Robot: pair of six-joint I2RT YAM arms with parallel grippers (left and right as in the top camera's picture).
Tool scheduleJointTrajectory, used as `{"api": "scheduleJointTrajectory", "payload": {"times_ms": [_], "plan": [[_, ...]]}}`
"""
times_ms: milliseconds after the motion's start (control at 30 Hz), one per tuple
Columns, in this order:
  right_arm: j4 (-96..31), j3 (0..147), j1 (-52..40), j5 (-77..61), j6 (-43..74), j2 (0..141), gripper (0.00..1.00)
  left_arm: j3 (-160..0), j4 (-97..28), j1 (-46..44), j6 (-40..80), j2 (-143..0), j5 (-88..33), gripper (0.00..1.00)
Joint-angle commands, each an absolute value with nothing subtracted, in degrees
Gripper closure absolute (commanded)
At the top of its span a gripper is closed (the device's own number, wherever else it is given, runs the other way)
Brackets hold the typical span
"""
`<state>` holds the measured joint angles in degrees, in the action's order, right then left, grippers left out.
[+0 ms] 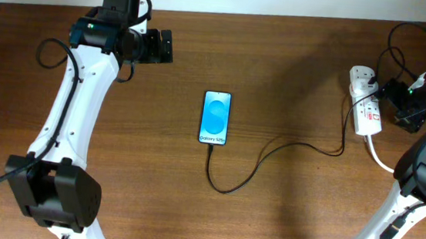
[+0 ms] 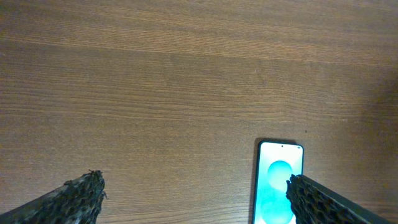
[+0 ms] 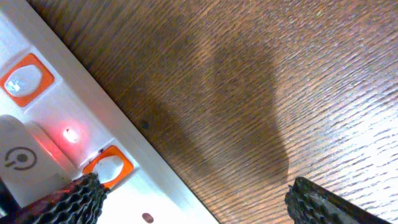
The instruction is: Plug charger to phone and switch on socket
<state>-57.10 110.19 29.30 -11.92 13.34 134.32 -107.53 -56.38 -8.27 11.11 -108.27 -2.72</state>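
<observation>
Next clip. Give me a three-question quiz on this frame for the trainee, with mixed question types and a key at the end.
1. True or false: the charger meets the phone at its text end.
2. Which claw hangs by the socket? A left, B right, C neither.
3. Fill in: the small light on the socket glows ____.
Key: 1 true; 2 B, the right claw; 3 red.

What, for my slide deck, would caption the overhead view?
Charger cable runs from the white socket to the lower end of the lit phone.
</observation>
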Motion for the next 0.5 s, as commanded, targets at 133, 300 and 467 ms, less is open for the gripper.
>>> {"api": "scheduleJointTrajectory", "payload": {"times_ms": [133, 300, 467], "plan": [[-60.6, 109.5, 27.6, -14.8, 12.2, 133.3, 0.02, -107.2, -56.5, -8.1, 10.6, -108.4, -2.1, 0.01], [-66.0, 109.5, 30.1, -14.8, 13.2, 120.5, 0.01, -107.2, -56.5, -8.1, 10.6, -108.4, -2.1, 0.01], [-75.5, 109.3, 30.4, -14.4, 13.7, 104.7, 0.02, -107.2, -56.5, -8.1, 10.6, -108.4, -2.1, 0.01]]}}
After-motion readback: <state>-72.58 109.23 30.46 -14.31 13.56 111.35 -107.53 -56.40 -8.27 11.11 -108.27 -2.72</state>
